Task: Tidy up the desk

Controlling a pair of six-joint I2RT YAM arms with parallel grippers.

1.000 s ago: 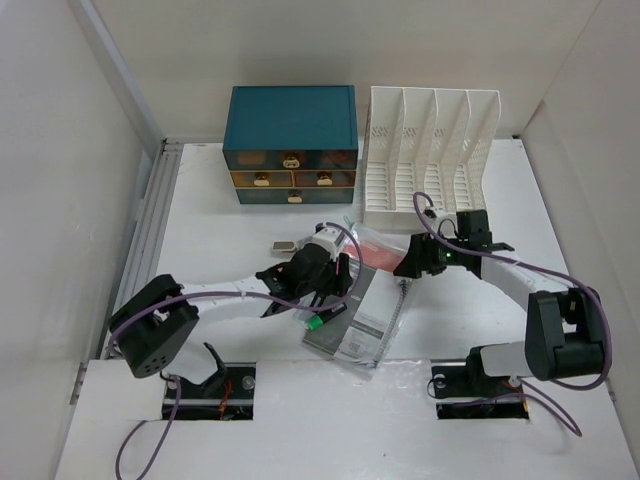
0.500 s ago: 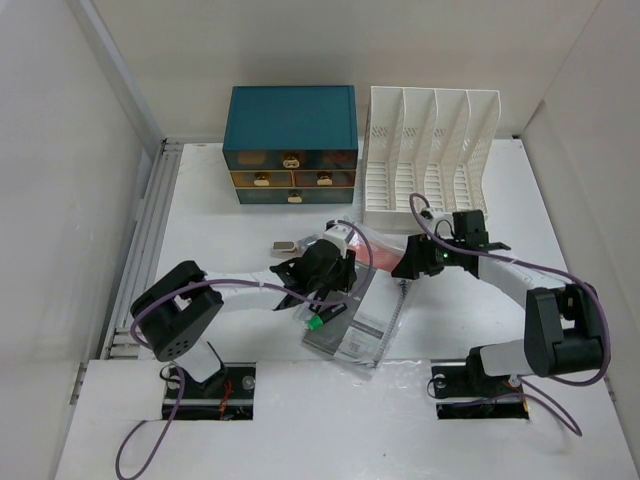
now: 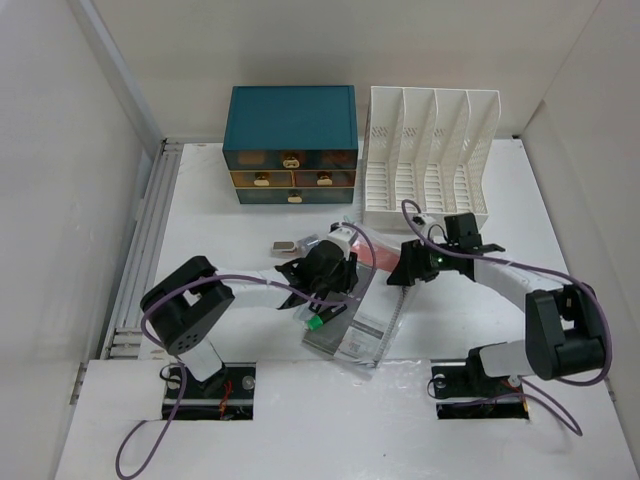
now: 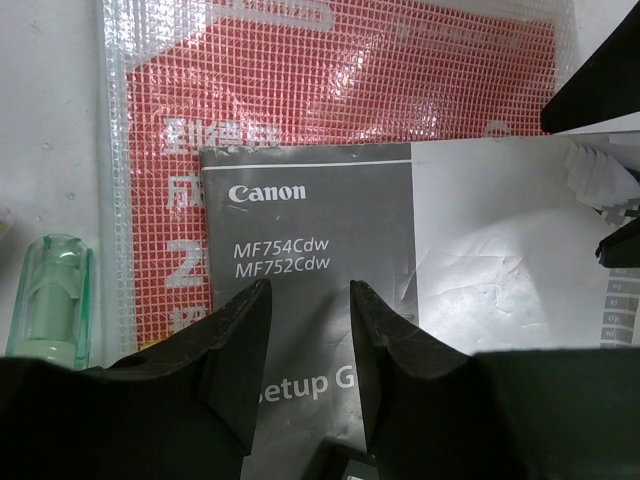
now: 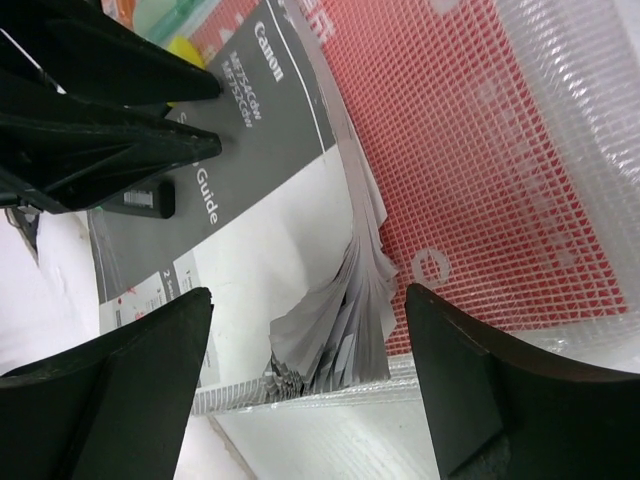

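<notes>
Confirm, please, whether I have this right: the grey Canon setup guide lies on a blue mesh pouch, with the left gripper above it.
Not quite: the mesh pouch is red, not blue, as the left wrist view shows. The grey Canon setup guide does lie on it, with the left gripper above the guide.

Booklet (image 3: 366, 322) on mesh pouch (image 3: 377, 257), on the desk (image 3: 225, 225) — drawer cabinet (image 3: 290, 130), file rack (image 3: 430, 150) behind.

Grey Canon guide (image 5: 262, 125) overlapping red mesh pouch (image 5: 470, 150), page edges fanned, jaws wide apart
</notes>
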